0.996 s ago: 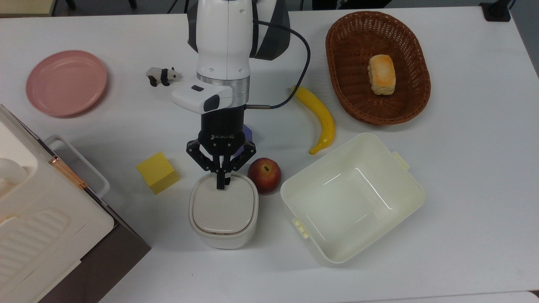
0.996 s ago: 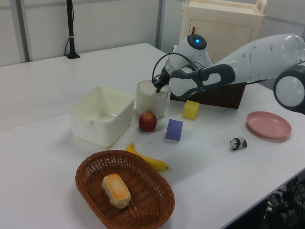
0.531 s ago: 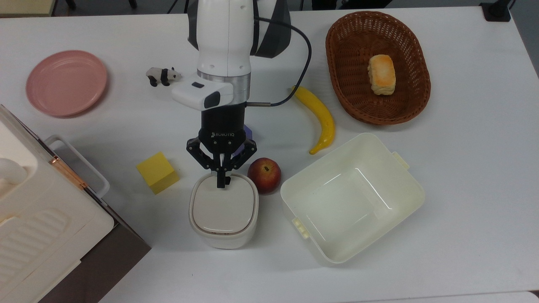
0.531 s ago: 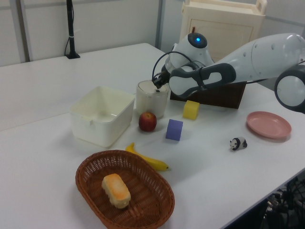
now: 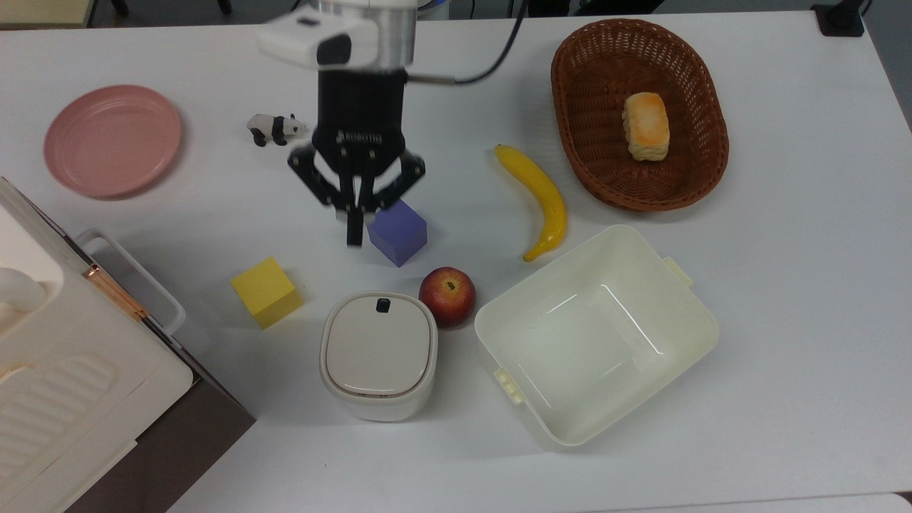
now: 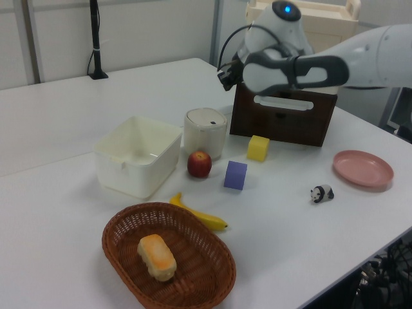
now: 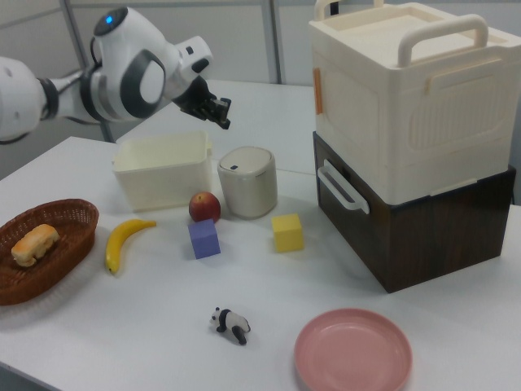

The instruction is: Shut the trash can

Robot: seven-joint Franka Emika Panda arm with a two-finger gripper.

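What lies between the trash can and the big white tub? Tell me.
In the top view, a red apple sits between the trash can and the tub, close beside the trash can's far corner. The right view shows it too.

light: bright, even | shadows: soft, short | blur: arm [image 5: 342, 35] in top view

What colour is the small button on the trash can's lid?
Black, on the beige-grey lid of the trash can; the button shows best in the top view.

A robotics lab: a white table [image 5: 784, 285] set with toy props, a toy panda [image 5: 275, 129], partition walls behind.
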